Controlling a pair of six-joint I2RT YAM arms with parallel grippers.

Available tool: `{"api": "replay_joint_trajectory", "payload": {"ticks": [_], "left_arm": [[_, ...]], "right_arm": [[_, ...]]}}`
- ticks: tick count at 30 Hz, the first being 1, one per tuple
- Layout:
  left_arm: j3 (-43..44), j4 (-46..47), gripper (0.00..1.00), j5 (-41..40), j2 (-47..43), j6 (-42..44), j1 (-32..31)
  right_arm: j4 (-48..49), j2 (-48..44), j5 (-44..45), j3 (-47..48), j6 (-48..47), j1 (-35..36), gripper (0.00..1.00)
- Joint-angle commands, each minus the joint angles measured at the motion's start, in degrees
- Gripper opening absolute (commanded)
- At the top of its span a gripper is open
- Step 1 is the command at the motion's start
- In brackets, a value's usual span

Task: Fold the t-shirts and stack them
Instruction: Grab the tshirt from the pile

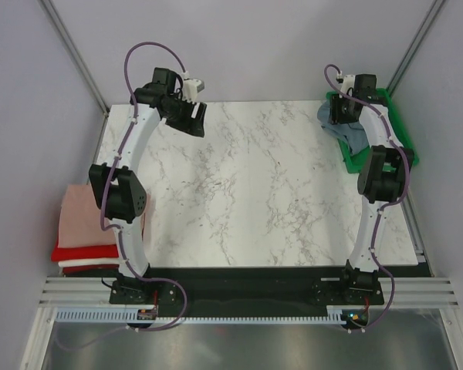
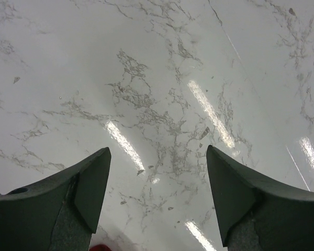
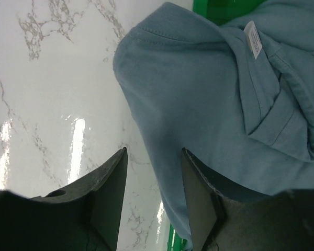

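A slate blue-grey t-shirt lies crumpled, spilling from the green tray onto the table at the back right. In the right wrist view the shirt fills the upper right, its white label up. My right gripper is open just above the shirt's edge, which runs between the jaws. A folded stack of dusty-pink, red and white shirts lies on the table at the front left. My left gripper is open and empty over bare marble at the back left.
The marble table spans the middle. Grey walls with metal frame posts close in at the back and sides. A metal rail holds both arm bases at the near edge.
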Motion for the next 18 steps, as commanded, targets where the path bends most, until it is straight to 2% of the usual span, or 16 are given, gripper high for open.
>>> {"api": "replay_joint_trajectory", "payload": {"ticks": [1,6,8,9,10,13,14,15,16,18], "left_arm": [[2.5,0.0,0.8,-2.0,0.7,2.9,-0.9],[2.6,0.0,0.8,-2.5,1.3,3.0,-1.7],[2.6,-0.1,0.8,-3.2,1.5,3.1,-2.1],[2.6,-0.1,0.8,-3.2,1.6,3.1,-2.2],[2.6,-0.1,0.8,-3.7,1.7,3.1,-2.3],[2.5,0.0,0.8,-4.1,1.7,3.2,-2.4],[2.6,-0.1,0.8,-4.4,1.7,3.2,-2.6],[2.6,-0.1,0.8,-4.5,1.7,3.4,-2.6],[2.6,-0.1,0.8,-4.6,1.8,3.4,-2.7],[2.9,-0.1,0.8,-4.8,2.0,3.4,-2.9]], "right_arm": [[0.6,1.0,2.5,2.1,-1.2,-0.4,0.54],[1.3,2.1,3.4,2.6,-1.5,-0.8,0.53],[1.7,2.9,3.6,2.9,-1.4,-0.8,0.49],[1.8,3.1,3.7,3.3,-1.4,-0.8,0.45],[1.9,3.4,4.0,3.4,-1.1,-0.8,0.35],[2.4,3.9,4.8,3.6,-1.0,-0.8,0.23],[2.4,3.8,5.3,3.7,-1.1,-0.8,0.11],[2.6,3.6,5.8,3.7,-1.1,-0.8,0.04],[2.7,3.4,6.4,3.7,-1.1,-0.8,0.0],[2.9,2.5,7.8,3.7,-1.5,-0.9,0.0]]}}
